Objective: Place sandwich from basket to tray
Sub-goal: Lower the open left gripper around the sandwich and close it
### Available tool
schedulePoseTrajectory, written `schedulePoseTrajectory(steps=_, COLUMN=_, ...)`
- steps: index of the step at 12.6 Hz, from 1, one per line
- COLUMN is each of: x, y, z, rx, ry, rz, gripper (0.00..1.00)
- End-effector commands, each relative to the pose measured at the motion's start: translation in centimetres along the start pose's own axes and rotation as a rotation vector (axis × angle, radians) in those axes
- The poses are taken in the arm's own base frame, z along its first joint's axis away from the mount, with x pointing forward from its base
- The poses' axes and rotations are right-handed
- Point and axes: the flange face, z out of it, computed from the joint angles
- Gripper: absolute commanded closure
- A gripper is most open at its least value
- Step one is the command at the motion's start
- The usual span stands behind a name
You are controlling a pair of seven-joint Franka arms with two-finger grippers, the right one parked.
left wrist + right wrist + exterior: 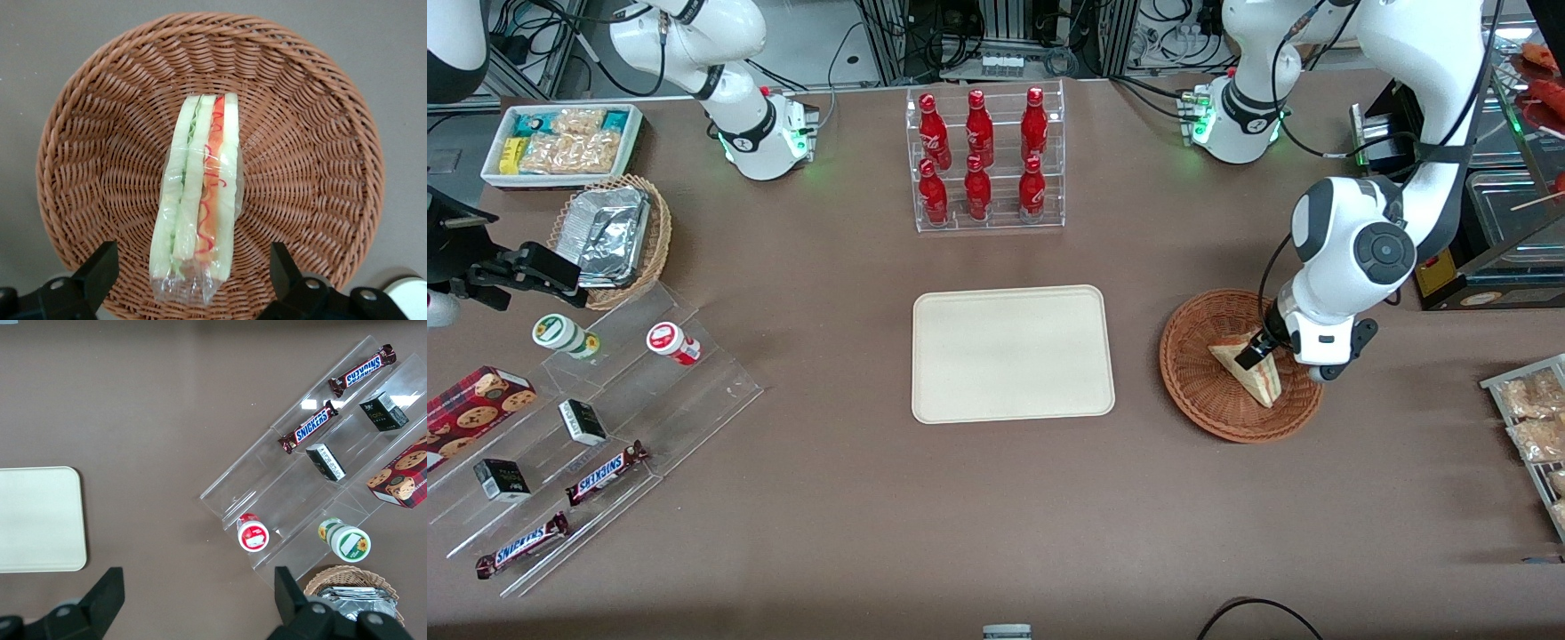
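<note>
The sandwich (1251,372) (199,197), a clear-wrapped wedge of pale bread with red, yellow and green layers, lies in the round reddish-brown wicker basket (1199,366) (320,140). My gripper (1258,351) (192,268) hangs low over the basket and is open. Its two black fingers (99,268) stand wide apart on either side of the sandwich's wrapped end, without touching it. The cream-beige tray (1012,353) (37,520) lies flat on the table beside the basket, toward the parked arm's end, with nothing on it.
A clear rack of red bottles (985,160) stands farther from the camera than the tray. Toward the parked arm's end are a tan basket of foil containers (609,236), a white snack bin (560,142) and acrylic steps with snacks (578,427). Snack packets (1534,427) lie at the working arm's end.
</note>
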Motion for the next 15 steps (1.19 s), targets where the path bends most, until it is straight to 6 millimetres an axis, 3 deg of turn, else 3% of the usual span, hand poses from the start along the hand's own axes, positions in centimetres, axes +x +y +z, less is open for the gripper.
schedulePoseTrajectory(steps=1, x=-0.1, y=0.3, z=2.0, rx=-0.014, ry=0.012, rz=-0.02, gripper=0.0)
schedulePoseTrajectory(steps=4, x=-0.1, y=0.2, z=3.2, rx=-0.016, ry=0.012, rz=-0.019, gripper=0.04)
schedulePoseTrajectory(steps=5, x=-0.1, y=0.2, z=3.2, rx=-0.015, ry=0.011, rz=-0.017, gripper=0.35)
schedulePoseTrajectory(steps=6, x=-0.2, y=0.0, z=3.6, rx=-0.007, ry=0.004, rz=-0.019, gripper=0.77)
schedulePoseTrajectory(steps=7, x=-0.3, y=-0.2, z=4.0, rx=0.0, ry=-0.002, rz=-0.013, gripper=0.86)
schedulePoseTrajectory(steps=11, x=-0.2, y=-0.1, z=1.9, rx=0.005, ry=-0.002, rz=-0.007, gripper=0.88)
schedulePoseTrajectory(steps=15, x=0.4, y=1.0, z=-3.5, rx=0.066, ry=-0.047, rz=0.01, gripper=0.87)
